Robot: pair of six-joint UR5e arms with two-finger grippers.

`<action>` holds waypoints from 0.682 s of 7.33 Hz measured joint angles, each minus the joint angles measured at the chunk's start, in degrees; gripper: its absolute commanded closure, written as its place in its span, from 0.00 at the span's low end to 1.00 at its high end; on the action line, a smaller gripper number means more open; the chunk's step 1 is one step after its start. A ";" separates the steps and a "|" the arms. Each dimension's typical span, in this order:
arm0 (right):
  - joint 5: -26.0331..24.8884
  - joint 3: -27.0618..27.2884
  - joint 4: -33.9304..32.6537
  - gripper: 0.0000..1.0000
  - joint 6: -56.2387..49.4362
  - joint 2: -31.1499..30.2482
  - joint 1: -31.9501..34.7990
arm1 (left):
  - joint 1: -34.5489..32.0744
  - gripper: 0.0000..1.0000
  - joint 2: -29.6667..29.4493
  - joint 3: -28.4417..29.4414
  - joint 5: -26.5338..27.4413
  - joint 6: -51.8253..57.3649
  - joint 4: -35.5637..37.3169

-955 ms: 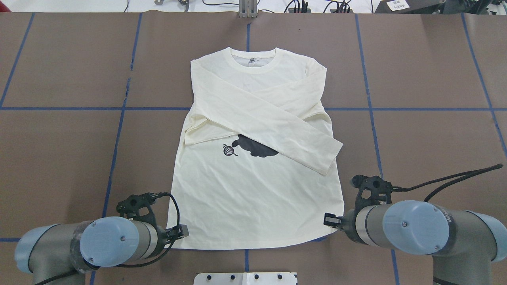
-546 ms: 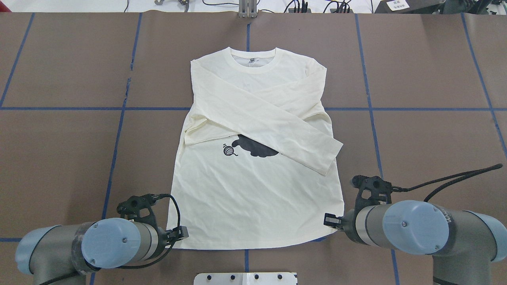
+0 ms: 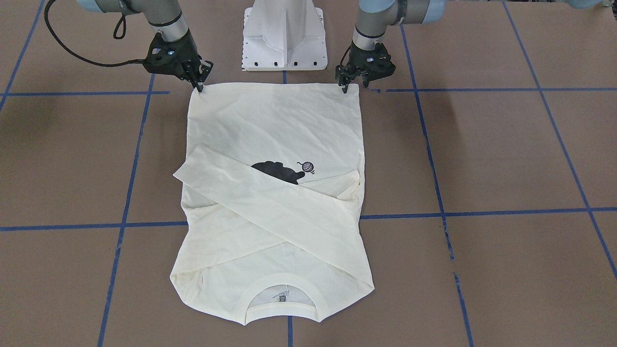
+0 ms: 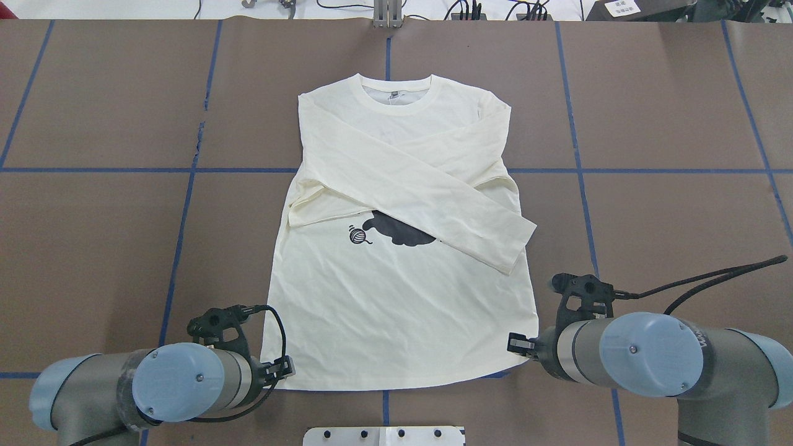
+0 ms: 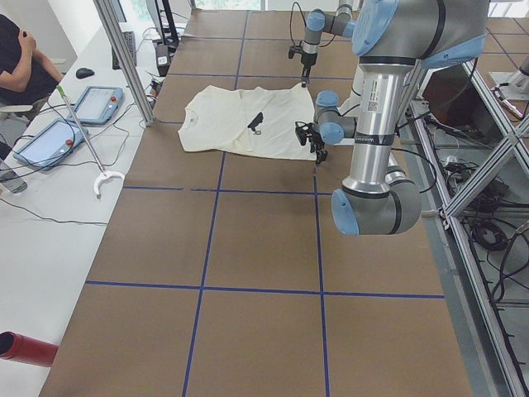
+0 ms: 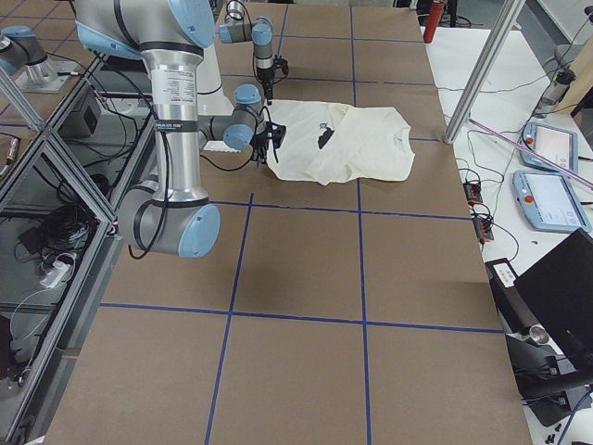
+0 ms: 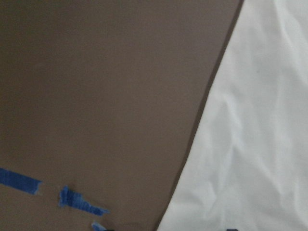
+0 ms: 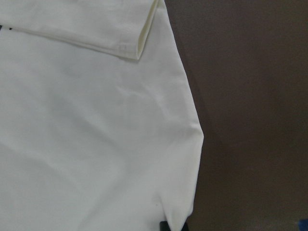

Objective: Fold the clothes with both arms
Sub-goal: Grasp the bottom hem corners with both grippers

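Observation:
The cream long-sleeved T-shirt (image 4: 396, 310) lies flat on the brown table with its print up, the neckline away from the robot. Both sleeves are folded across the chest and half cover the black cat print (image 4: 399, 232). My left gripper (image 4: 282, 368) (image 3: 354, 86) is low at the hem's left corner. It is open, with its fingertips either side of the cloth edge (image 7: 192, 144). My right gripper (image 4: 515, 344) (image 3: 199, 87) is at the hem's right corner and is shut on it. The cloth (image 8: 86, 134) puckers just above the fingertip (image 8: 164, 226).
The white pedestal base (image 3: 284, 38) stands just behind the hem, between the two arms. Blue tape lines (image 4: 186, 204) cross the brown tabletop. A side table with tablets (image 5: 95, 103) and a seated person (image 5: 16, 58) lies beyond the far edge.
My left arm has shifted slightly toward the robot and inward. The right arm and the T-shirt have not moved.

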 measured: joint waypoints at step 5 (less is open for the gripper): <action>0.06 0.03 -0.06 1.00 -0.11 0.02 0.23 | 0.00 1.00 -0.07 -0.39 0.03 -0.13 0.09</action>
